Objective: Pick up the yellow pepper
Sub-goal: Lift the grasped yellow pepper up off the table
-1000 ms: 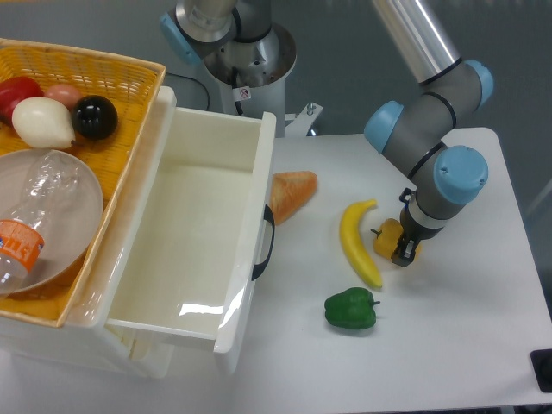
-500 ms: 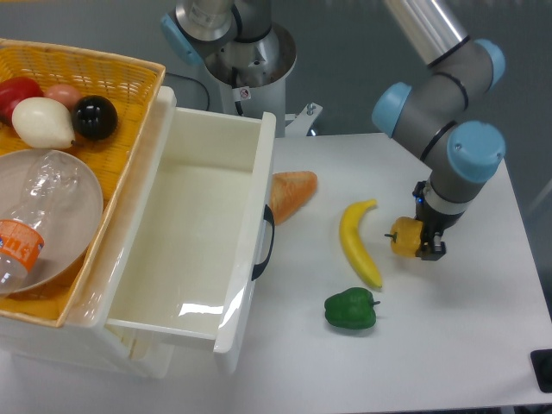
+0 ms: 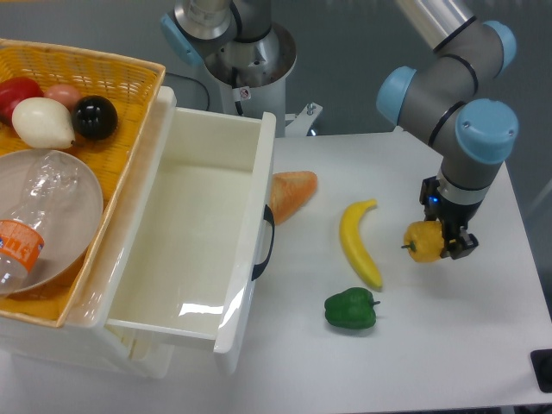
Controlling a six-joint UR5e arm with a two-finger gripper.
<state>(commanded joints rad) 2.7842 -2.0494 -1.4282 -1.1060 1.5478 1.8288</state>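
Gripper: pinching the yellow pepper, fingers closing on its right side.
Yellow pepper: sitting between the jaws, stem pointing left.
Banana: lying left of the gripper.

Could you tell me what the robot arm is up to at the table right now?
The gripper is shut on the yellow pepper, holding it at the right side of the white table. The banana lies just left of it and the green pepper sits nearer the front. A piece of bread rests beside the open white drawer, with a wicker basket of other items at far left.
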